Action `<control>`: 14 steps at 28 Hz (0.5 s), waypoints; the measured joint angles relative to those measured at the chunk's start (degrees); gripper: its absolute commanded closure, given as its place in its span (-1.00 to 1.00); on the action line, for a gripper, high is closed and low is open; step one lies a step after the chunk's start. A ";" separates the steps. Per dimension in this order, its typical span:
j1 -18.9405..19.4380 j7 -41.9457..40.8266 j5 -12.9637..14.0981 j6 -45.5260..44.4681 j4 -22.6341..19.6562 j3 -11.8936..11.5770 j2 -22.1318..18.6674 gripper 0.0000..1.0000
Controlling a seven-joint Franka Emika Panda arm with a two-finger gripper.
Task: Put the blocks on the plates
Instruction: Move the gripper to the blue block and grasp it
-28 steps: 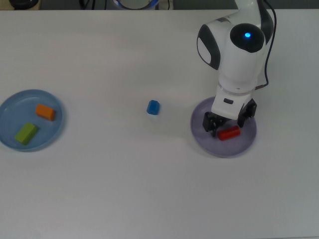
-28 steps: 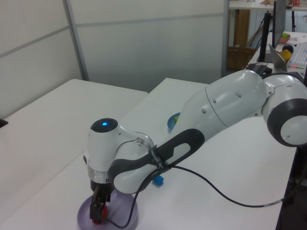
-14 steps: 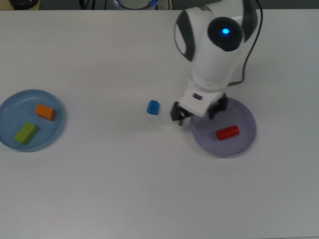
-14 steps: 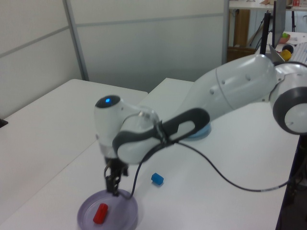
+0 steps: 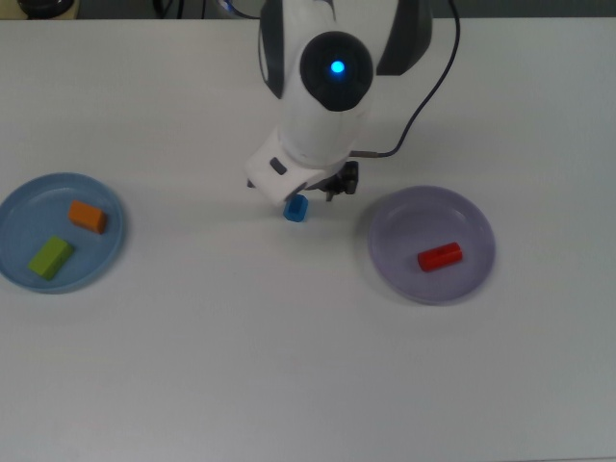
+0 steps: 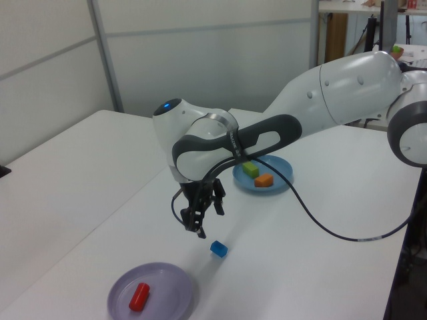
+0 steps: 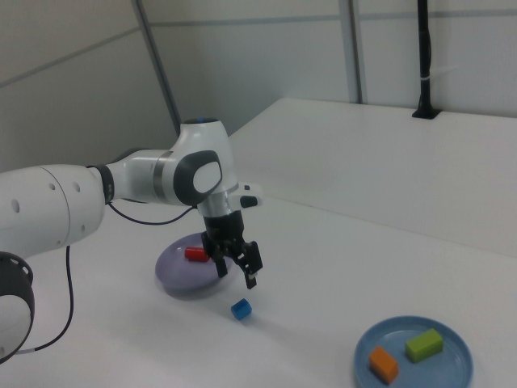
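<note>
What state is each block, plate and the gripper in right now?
gripper: open, empty, above the blue block
blue block: on the table, on no plate
red block: lying on the lavender plate
orange block and green block: on the light blue plate

White worktop (image 5: pixel 192 366). Light blue plate (image 5: pixel 19 207) holds an orange block (image 5: pixel 88 217) and a lime-green block (image 5: pixel 50 257); lavender plate (image 5: pixel 462 217) holds a red block (image 5: pixel 440 257). Blue block (image 5: pixel 295 208). White-and-grey arm (image 5: pixel 327 87), black end effector (image 6: pixel 203 217).
</note>
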 measured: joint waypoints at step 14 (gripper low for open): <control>-0.75 8.00 0.39 13.35 -9.08 0.07 0.01 -0.84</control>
